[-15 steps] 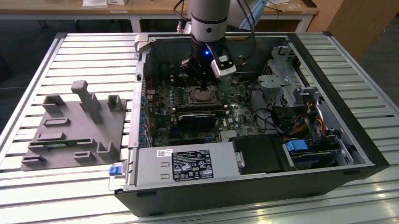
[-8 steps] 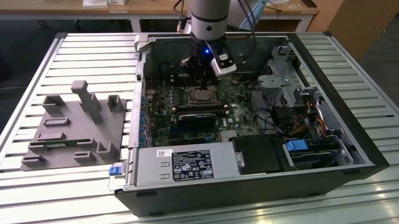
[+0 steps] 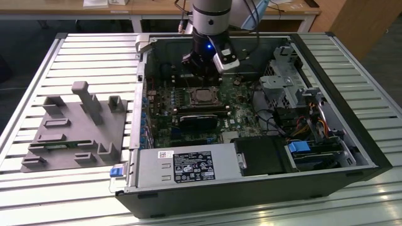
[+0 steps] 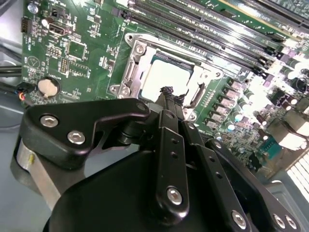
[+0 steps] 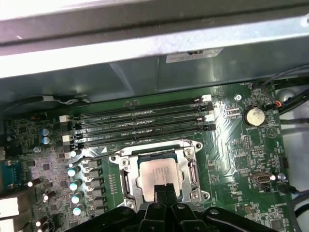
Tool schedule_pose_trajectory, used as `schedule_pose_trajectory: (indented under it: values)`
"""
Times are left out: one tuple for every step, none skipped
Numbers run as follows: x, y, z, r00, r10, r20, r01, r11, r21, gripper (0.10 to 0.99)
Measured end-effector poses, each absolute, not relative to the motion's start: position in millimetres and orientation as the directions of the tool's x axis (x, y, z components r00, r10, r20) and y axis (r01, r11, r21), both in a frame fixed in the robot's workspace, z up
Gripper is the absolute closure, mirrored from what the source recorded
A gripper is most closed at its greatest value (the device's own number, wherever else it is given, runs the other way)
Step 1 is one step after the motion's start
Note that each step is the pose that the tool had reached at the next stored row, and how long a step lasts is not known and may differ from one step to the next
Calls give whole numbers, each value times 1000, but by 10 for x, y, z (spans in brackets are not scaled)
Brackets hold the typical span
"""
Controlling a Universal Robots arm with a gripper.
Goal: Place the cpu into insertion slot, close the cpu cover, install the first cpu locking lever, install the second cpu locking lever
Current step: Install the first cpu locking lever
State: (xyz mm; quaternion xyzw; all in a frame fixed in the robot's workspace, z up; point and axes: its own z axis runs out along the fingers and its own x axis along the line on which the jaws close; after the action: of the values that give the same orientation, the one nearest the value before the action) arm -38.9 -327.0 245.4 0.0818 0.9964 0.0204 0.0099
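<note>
The cpu (image 5: 159,174), a flat silver-grey square (image 4: 161,76), lies in the insertion slot (image 3: 190,97) on the dark green board. The cpu cover (image 5: 193,168), a thin silver frame with a square window, lies flat around it (image 4: 131,65). My gripper (image 5: 164,188) hangs just above the near edge of the chip, its black fingers pressed together and holding nothing (image 4: 168,91). In the exterior view my gripper (image 3: 202,75) stands over the board just behind the socket. A thin metal lever rod (image 5: 99,154) runs along the socket's side; whether it is latched I cannot tell.
Long black memory slots (image 5: 140,128) run beside the socket. A round coin battery (image 5: 252,116) sits on the board. The grey power-supply box (image 3: 185,167) fills the case's front, with a drive cage (image 3: 285,77) at the exterior view's right. A grey fixture plate (image 3: 72,127) lies outside the case.
</note>
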Motion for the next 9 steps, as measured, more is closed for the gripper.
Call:
schedule_pose_trajectory:
  values:
    - [-390,-3270,2472,-986,164,-16,163,986,42,984]
    - [-390,-3270,2483,-986,163,-16,163,986,42,984]
    - [-389,-3270,2484,-986,163,-16,163,986,42,984]
    - [-389,-3270,2484,-986,163,-16,163,986,43,984]
    - [-389,-3270,2484,-986,163,-17,163,986,43,984]
    - [-389,-3270,2485,-986,163,-16,163,986,43,984]
    - [-390,-3270,2486,-986,163,-16,163,986,42,984]
    - [-389,-3270,2486,-986,163,-16,163,986,42,984]
    - [-397,-3270,2487,-986,163,-16,163,986,42,984]
